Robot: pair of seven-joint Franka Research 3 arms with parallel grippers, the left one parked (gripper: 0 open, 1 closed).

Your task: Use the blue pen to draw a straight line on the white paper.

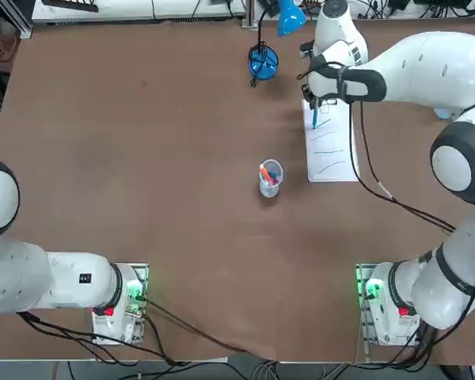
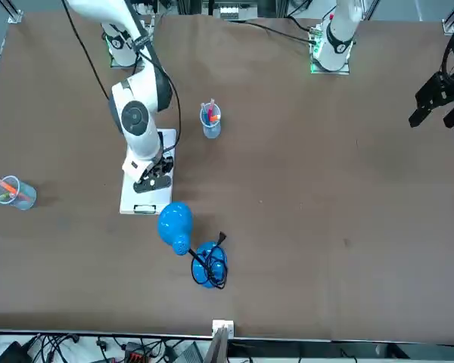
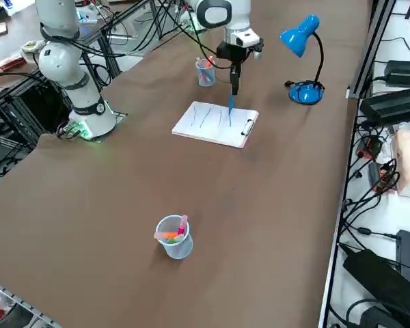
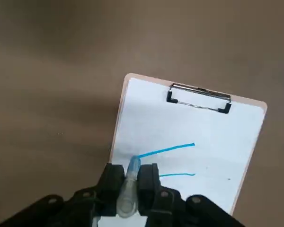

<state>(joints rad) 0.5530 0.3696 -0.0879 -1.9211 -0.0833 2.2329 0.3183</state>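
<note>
Right gripper [image 4: 131, 184] clamped on blue pen [image 4: 133, 165]; line on white paper [image 4: 189, 127] seemingly drawn, pen lift left.

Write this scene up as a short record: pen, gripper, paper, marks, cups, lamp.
pen: blue pen, tip down at the end of the topmost line toward the clip
right gripper: over the paper, shut on the blue pen
paper: white paper on a clipboard, metal clip at one short edge
marks: several separate blue strokes, slightly slanted
cups: pen cup near the paper; second pen cup farther off
lamp: blue desk lamp, standing beyond the clip end
</note>
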